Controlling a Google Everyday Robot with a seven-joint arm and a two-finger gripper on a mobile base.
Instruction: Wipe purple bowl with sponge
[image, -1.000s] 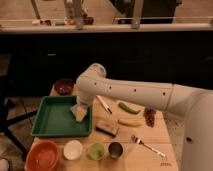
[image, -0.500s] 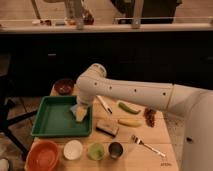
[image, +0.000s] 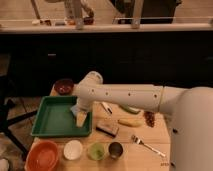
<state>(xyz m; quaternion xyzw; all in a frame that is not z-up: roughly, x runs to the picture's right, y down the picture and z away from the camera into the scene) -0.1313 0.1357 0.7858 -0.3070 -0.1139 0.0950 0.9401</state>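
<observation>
The arm has moved down over the last second and the gripper (image: 81, 119) sits low over the green tray (image: 50, 117), at its camera-right end, close to the tray floor.

Jaw state: can't tell, the wrist blocks it. A pale grey-blue patch at the gripper reads as the sponge (image: 77, 109), also at the tray's right end. Whether it is clamped or just lying under the tool, I can't tell.

The purple bowl (image: 64, 86) is just beyond the tray's far rim, roughly mid-rim, upright and apart from the gripper.

My read of the step: secure the sponge, then carry it to the bowl. Suggestions:
- Confirm the grip before lifting. A soft block can squash and slip out.
- Lift straight up to clear the tray's rim before translating. Dragging across the rim could shove the tray into the bowl.
- Approach the bowl from above, over the tray's far rim, not from the side. It looks light and could skate off.
- Press lightly and wipe around the inside. Too much push may tip it.
- Stay clear of the brown-and-tan block (image: 108, 127) just off the tray's right side.
</observation>
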